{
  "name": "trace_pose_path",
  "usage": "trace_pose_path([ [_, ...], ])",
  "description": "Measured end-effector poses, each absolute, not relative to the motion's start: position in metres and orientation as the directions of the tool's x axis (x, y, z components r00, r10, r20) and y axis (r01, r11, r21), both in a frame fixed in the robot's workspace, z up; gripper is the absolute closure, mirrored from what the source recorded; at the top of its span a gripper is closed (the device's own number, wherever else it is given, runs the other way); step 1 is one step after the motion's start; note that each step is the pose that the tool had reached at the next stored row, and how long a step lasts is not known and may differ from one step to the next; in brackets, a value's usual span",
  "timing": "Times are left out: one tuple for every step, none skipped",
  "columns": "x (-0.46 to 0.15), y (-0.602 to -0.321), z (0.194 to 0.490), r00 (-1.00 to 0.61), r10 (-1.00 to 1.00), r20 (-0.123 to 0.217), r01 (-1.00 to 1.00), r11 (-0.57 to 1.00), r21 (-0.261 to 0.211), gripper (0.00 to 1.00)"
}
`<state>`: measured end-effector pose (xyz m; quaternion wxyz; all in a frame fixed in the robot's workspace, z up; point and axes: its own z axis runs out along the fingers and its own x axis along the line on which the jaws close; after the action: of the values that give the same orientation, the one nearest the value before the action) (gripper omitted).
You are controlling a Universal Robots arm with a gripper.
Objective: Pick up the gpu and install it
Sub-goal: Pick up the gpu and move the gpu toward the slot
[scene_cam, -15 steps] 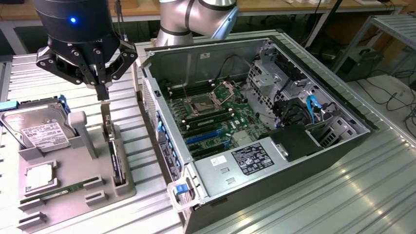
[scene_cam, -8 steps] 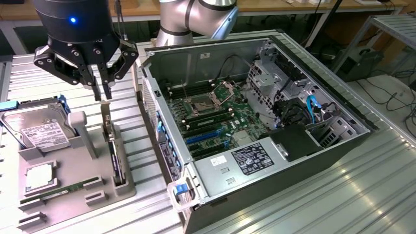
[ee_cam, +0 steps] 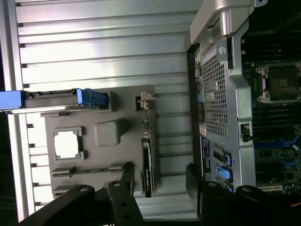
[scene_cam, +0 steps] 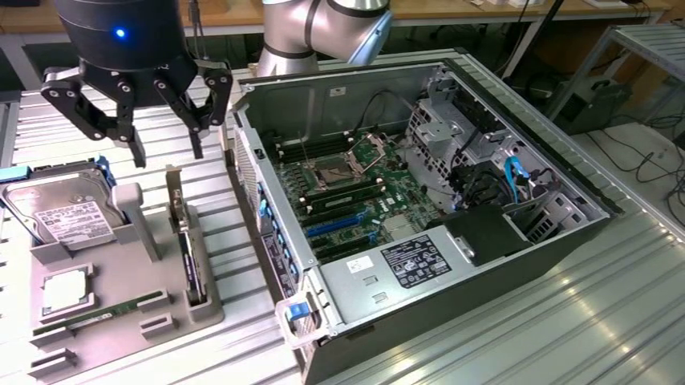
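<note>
The gpu (scene_cam: 188, 255) stands on its edge in a slot of the grey holder tray (scene_cam: 118, 281), its silver bracket pointing toward the back of the table. My gripper (scene_cam: 166, 148) hangs above the tray's far end, over the bracket end of the card, open with nothing between its fingers. In the wrist view the gpu (ee_cam: 147, 162) is a dark narrow strip in the tray (ee_cam: 108, 155). My gripper (ee_cam: 160, 197) straddles the card's line, with one black finger on each side.
The open computer case (scene_cam: 557, 241) lies at the exterior view's right, its motherboard with blue card slots (scene_cam: 332, 227) exposed. The tray also holds a hard drive (scene_cam: 59, 212), a processor (scene_cam: 64, 293) and a memory stick (scene_cam: 91, 317). Ribbed metal table all around.
</note>
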<state>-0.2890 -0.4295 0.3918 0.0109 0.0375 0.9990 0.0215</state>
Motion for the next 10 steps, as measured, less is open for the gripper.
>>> trace_pose_path([
  [-0.289,-0.4295,0.3917,-0.997,0.072,-0.02,0.071,0.997,0.043,0.46],
  [-0.289,-0.4295,0.3916,-0.998,0.066,-0.02,0.065,0.997,0.043,0.4],
  [-0.289,-0.4295,0.3915,-0.998,0.062,-0.02,0.061,0.997,0.043,0.4],
  [-0.289,-0.4295,0.3913,-0.998,0.06,-0.02,0.059,0.997,0.043,0.4],
  [-0.289,-0.4295,0.3909,-0.998,0.059,-0.02,0.058,0.997,0.043,0.4],
  [-0.289,-0.4295,0.3902,-0.998,0.059,-0.02,0.058,0.997,0.043,0.4],
  [-0.2891,-0.4295,0.3893,-0.998,0.058,-0.02,0.057,0.997,0.043,0.4],
  [-0.289,-0.4295,0.3879,-0.998,0.058,-0.02,0.057,0.997,0.043,0.4],
  [-0.2892,-0.4295,0.3847,-0.998,0.057,-0.02,0.056,0.998,0.043,0.4],
  [-0.2894,-0.4295,0.3832,-0.998,0.056,-0.02,0.055,0.998,0.043,0.4],
])
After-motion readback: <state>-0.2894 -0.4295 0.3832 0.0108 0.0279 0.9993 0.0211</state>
